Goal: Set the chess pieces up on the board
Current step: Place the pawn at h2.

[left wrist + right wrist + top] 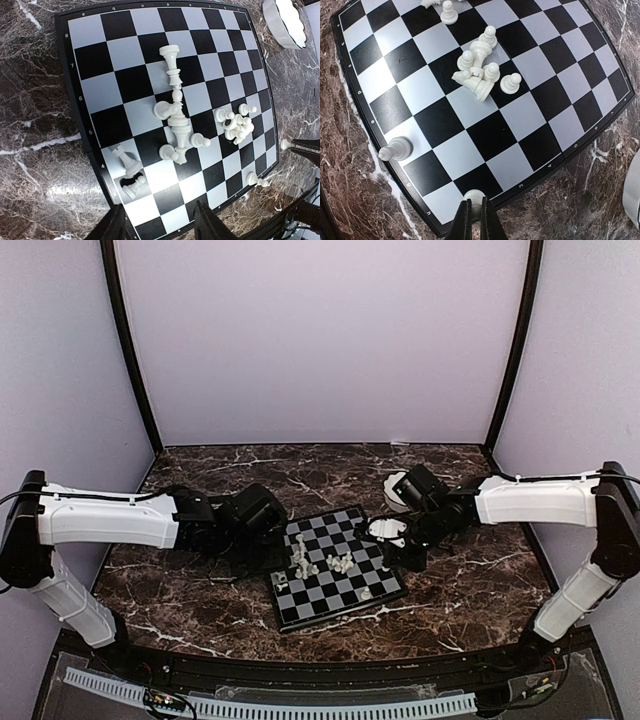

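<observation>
Where dark marble (480,580) spreads, board (320,605), lilac walls (320,340).

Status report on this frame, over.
Right hand shut on a pawn at the board edge. Left hand open, empty. Other pieces heaped, mostly toppled, mid-board. Nothing blocking seen.

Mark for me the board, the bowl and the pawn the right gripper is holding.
board (490,129): right wrist view, a bare black square.
bowl (280,25): left wrist view, its outer wall.
held pawn (474,196): right wrist view, its visible rounded end.
</observation>
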Robot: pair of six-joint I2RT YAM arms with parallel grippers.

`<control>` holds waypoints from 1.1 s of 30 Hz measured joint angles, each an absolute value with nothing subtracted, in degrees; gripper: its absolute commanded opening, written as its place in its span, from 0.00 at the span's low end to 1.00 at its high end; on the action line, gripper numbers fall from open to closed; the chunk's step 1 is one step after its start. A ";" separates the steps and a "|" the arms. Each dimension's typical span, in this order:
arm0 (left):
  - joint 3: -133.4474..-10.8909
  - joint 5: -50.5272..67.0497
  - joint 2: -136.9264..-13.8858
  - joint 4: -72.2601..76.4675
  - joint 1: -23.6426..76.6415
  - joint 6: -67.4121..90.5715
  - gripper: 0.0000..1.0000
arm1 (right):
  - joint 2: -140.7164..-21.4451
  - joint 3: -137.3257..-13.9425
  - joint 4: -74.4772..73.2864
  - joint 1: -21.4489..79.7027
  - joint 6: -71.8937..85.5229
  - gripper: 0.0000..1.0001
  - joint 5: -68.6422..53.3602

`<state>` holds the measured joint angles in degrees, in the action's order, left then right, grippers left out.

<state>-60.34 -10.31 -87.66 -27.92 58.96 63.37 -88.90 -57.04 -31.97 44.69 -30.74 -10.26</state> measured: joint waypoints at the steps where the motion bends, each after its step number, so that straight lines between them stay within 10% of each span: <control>1: -60.34 -10.31 -87.66 -27.92 58.96 63.26 0.49 | -89.17 -57.04 -31.66 44.60 -30.76 0.00 -10.20; 33: -60.62 -9.87 -88.23 -27.40 58.33 62.17 0.49 | -92.84 -57.04 -30.37 44.53 -30.92 0.22 -9.39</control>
